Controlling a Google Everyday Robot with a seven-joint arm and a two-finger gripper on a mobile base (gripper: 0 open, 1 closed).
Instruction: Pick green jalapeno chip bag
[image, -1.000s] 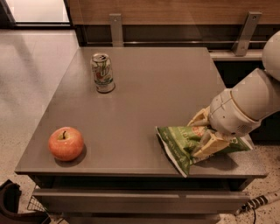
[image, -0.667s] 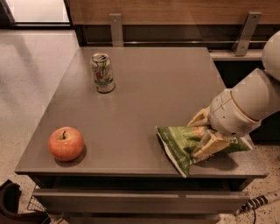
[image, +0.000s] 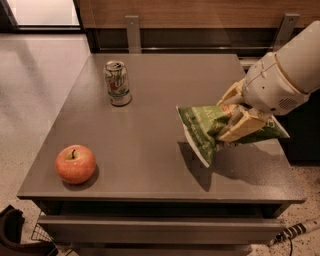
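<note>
The green jalapeno chip bag (image: 206, 127) is crinkled and glossy, with white edge seams. It hangs in the air above the right side of the grey table (image: 150, 150) and casts a shadow on the top. My gripper (image: 235, 117) comes in from the right and is shut on the bag, with one tan finger (image: 241, 129) across its front and the other behind it. The white arm (image: 287, 70) rises to the upper right.
A white-and-green soda can (image: 117, 83) stands at the table's back left. A red apple (image: 75, 163) sits near the front left corner. A drawer front (image: 160, 227) lies under the top. A wooden wall with metal brackets runs behind.
The gripper has lifted the chip bag off the table top, up and a little back. The apple and can have not moved.
</note>
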